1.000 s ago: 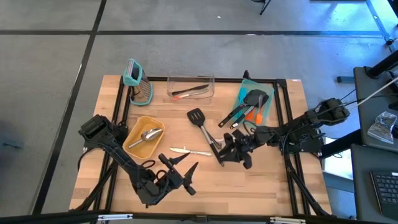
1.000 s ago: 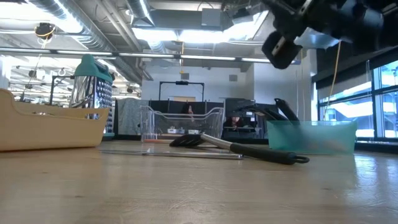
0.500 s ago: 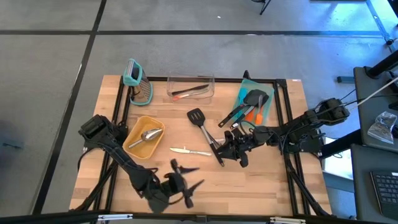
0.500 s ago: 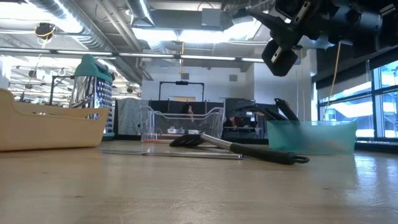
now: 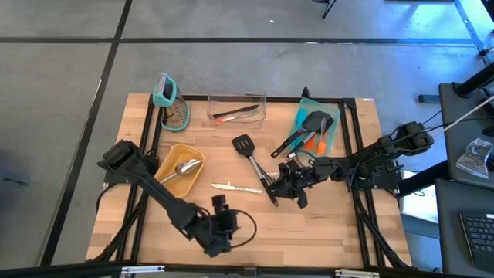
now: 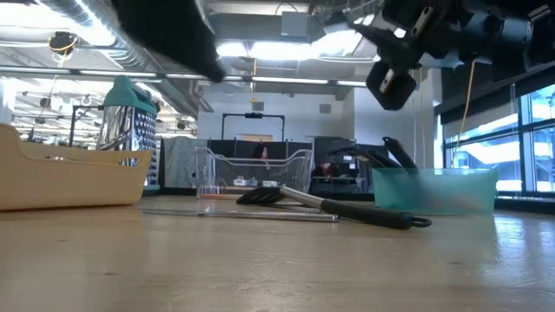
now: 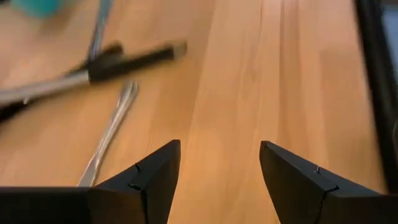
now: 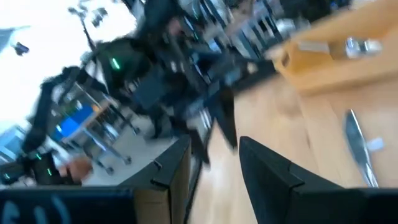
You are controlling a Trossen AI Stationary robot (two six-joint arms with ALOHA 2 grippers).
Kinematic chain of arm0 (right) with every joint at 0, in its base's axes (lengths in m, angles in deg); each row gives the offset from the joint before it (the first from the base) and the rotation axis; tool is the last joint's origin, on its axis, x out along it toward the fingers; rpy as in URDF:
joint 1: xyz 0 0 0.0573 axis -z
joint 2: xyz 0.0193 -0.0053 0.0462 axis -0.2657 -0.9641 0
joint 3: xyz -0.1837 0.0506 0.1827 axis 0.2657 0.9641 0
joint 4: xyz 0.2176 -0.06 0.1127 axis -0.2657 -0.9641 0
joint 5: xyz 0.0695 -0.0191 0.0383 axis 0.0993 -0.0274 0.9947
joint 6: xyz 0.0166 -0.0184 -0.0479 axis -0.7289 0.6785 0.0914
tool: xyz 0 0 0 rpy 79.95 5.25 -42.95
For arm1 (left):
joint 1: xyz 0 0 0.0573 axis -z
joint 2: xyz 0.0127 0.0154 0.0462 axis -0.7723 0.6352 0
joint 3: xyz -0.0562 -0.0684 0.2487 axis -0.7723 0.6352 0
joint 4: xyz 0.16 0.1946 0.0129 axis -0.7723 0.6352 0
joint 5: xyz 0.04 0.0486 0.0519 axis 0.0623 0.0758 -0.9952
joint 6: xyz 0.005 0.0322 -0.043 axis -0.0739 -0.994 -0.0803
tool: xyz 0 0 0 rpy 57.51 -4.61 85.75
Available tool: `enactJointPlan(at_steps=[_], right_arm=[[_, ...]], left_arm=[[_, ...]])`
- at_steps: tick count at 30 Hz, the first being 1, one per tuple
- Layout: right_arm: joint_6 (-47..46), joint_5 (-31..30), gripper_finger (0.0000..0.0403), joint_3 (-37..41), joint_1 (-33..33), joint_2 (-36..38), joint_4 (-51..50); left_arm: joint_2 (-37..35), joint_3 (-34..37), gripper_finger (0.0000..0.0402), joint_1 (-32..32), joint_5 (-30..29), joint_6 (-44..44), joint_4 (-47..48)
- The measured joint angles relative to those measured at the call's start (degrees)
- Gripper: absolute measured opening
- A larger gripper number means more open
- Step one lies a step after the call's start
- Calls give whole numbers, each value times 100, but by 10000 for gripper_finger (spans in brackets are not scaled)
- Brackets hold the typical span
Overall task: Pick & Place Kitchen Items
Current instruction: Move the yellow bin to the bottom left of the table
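- My left fingers (image 7: pixel 219 180) stand wide apart with nothing between them, only bare wood showing in the gap; ahead of them lie a thin metal utensil (image 7: pixel 111 134) and the dark handle of the black slotted turner (image 7: pixel 106 65).
- My left gripper (image 5: pixel 224 228) has swung round near the front edge of the surface (image 5: pixel 324 232) over the last second: it was splayed toward the middle, now it is bunched and turned, pointing at the loose items. I judge it is lining up for the next pick, though nothing is grasped yet.
- My right fingers (image 8: pixel 267 180) are set narrow, with no item visible between them; the right gripper (image 5: pixel 289 185) hovers just beside the turner's handle end and has barely shifted in that time.
- The black slotted turner (image 5: pixel 255 166) lies loose mid-surface, untouched, and the thin metal utensil (image 5: pixel 235 187) lies just beside it toward my left arm.
- Further out, the yellow tray (image 5: pixel 166 181) already holds a metal spoon (image 5: pixel 185 167), the clear bin (image 5: pixel 235 116) at the back holds a couple of utensils, and the teal tray (image 5: pixel 334 131) carries several black and orange ones.
- A teal-handled grater (image 5: pixel 171 100) stands at the back left corner.
- Open wood spans the front right of the surface; my two arms are near each other around the turner, so a clash there is the risk I judge most likely.
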Motion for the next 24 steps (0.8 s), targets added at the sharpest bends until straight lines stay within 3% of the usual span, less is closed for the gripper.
enactJointPlan(at_steps=[4,10,13,18,24], right_arm=[[122,86,140,-295,7,0,-1060],[1682,54,140,-1113,8,0,-2321],[2217,-118,140,-1521,0,0,-3112],[2504,-510,140,-2092,51,-192,-4843],[2554,-520,140,-2245,286,-711,-4749]], left_arm=[[-177,-5,217,-200,675,-6,1109],[-479,147,210,-383,686,-260,2066],[-785,729,196,-500,597,-348,1660],[-1358,2343,173,-746,750,-169,254],[-2146,3697,163,-1119,727,-480,-1688]])
